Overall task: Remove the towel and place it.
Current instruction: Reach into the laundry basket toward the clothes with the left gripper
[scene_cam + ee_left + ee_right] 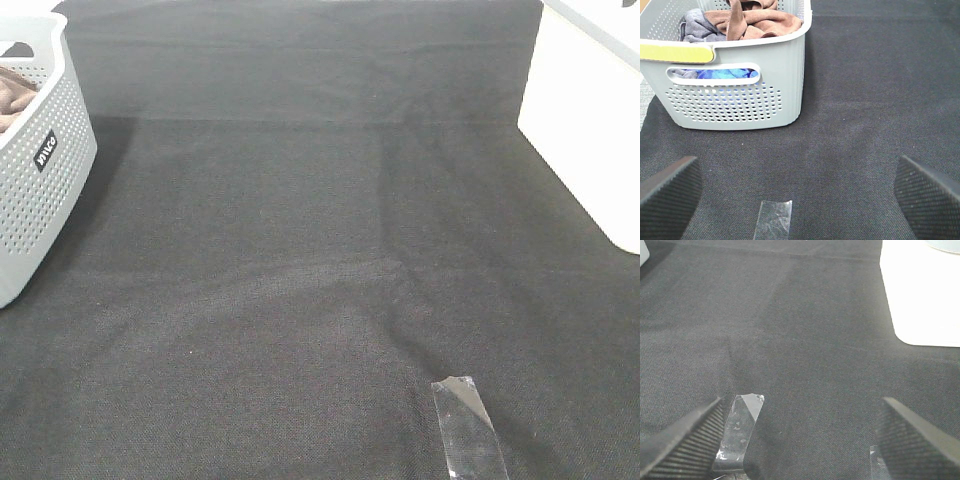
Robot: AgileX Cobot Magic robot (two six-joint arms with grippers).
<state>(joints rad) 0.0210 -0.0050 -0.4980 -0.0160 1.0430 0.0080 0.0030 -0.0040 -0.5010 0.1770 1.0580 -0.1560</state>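
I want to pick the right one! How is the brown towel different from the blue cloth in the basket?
The brown towel lies bunched on top of the pile in the grey basket, while the blue cloth sits lower, peeking through the handle slot. The towel is brown and the cloth is bright blue. Much of the towel shows, but only a strip of the cloth does. Both are soft fabric inside the same basket.

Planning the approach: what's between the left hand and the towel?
Left wrist view: black cloth with a tape strip near the left hand, then the basket wall; the towel lies inside.
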